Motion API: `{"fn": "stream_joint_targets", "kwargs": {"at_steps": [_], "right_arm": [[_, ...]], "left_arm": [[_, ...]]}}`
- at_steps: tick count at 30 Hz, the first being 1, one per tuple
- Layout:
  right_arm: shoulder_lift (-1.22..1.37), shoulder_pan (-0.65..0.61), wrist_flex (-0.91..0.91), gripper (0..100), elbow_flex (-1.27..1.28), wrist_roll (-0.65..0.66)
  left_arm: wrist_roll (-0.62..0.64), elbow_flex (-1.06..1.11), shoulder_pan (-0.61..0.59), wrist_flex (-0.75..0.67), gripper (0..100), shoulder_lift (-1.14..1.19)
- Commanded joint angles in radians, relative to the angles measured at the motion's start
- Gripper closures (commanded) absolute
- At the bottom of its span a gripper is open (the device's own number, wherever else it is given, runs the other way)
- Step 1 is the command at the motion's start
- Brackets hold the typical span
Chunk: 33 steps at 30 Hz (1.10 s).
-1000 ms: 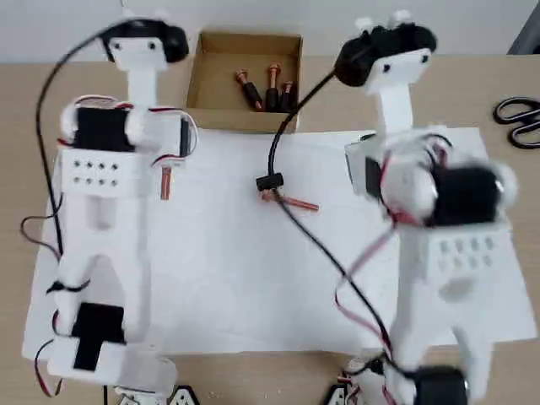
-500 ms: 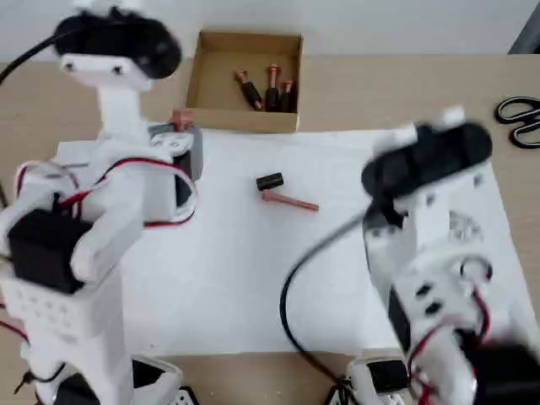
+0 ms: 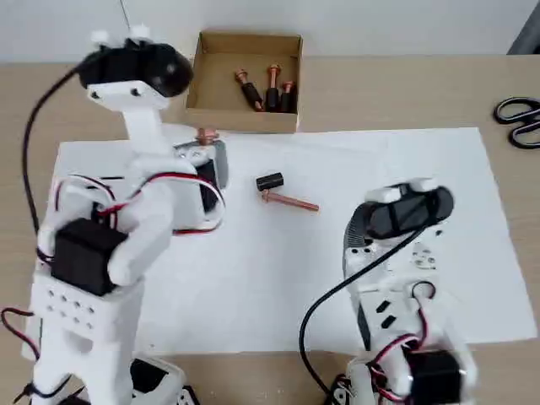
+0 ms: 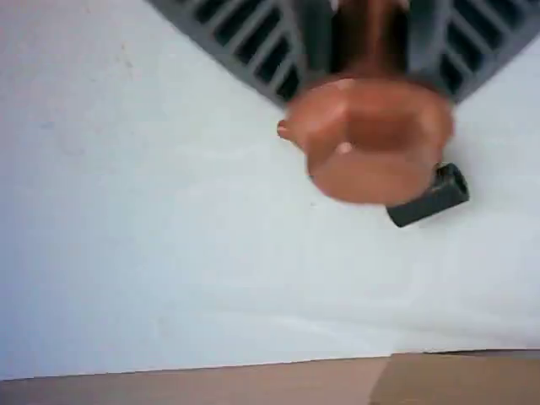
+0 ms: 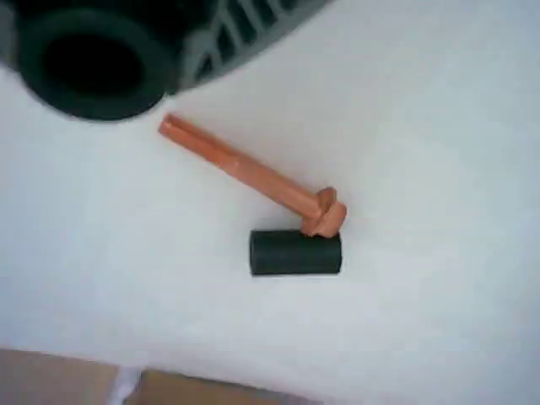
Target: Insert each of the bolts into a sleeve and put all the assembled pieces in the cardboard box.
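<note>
My left gripper (image 3: 205, 143) is shut on a copper bolt (image 4: 371, 143), which is held head-up over the white paper, just in front of the cardboard box (image 3: 200, 84). The box holds three assembled pieces (image 3: 266, 89). A loose black sleeve (image 3: 269, 180) and a loose copper bolt (image 3: 291, 201) lie touching on the paper's middle. My right gripper (image 5: 93, 59) is shut on a black sleeve (image 5: 89, 63) seen end-on, above and short of the loose bolt (image 5: 249, 173) and sleeve (image 5: 295, 252). The right arm (image 3: 405, 215) stands at the paper's front right.
White paper (image 3: 472, 169) covers most of the wooden table. Black scissors (image 3: 519, 118) lie at the far right edge. A black cable (image 3: 325, 291) curls from the right arm over the paper's front.
The left arm carried its bolt toward the box, then a little to the right. The right arm moved from the paper's back right to the front right.
</note>
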Motion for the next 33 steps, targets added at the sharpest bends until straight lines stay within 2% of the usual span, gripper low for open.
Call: {"fn": "stream_joint_targets", "kwargs": {"at_steps": [1, 8, 13, 18, 21, 28, 33], "right_arm": [[-0.107, -0.067, -0.128, 99.5, 0.115, -0.011], [-0.208, -0.292, -0.191, 99.5, 0.229, -0.011], [-0.209, -0.378, -0.194, 99.5, 0.298, -0.012], [-0.209, -0.392, -0.294, 99.5, 0.397, -0.06], [-0.209, -0.392, -0.309, 99.5, 0.416, -0.123], [-0.213, -0.394, -0.311, 99.5, 0.413, -0.132], [-0.217, -0.397, -0.312, 99.5, 0.413, -0.133]], "left_arm": [[0.002, 0.051, 0.037, -0.087, 99, -0.066], [0.005, 0.217, 0.044, -0.221, 99, -0.141], [0.002, 0.315, 0.143, -0.311, 99, -0.196], [-0.002, 0.461, 0.219, -0.434, 99, -0.265], [-0.002, 0.578, 0.216, -0.543, 99, -0.301], [0.0, 0.822, 0.216, -0.864, 99, -0.359], [0.0, 0.943, 0.216, -0.985, 99, -0.385]]}}
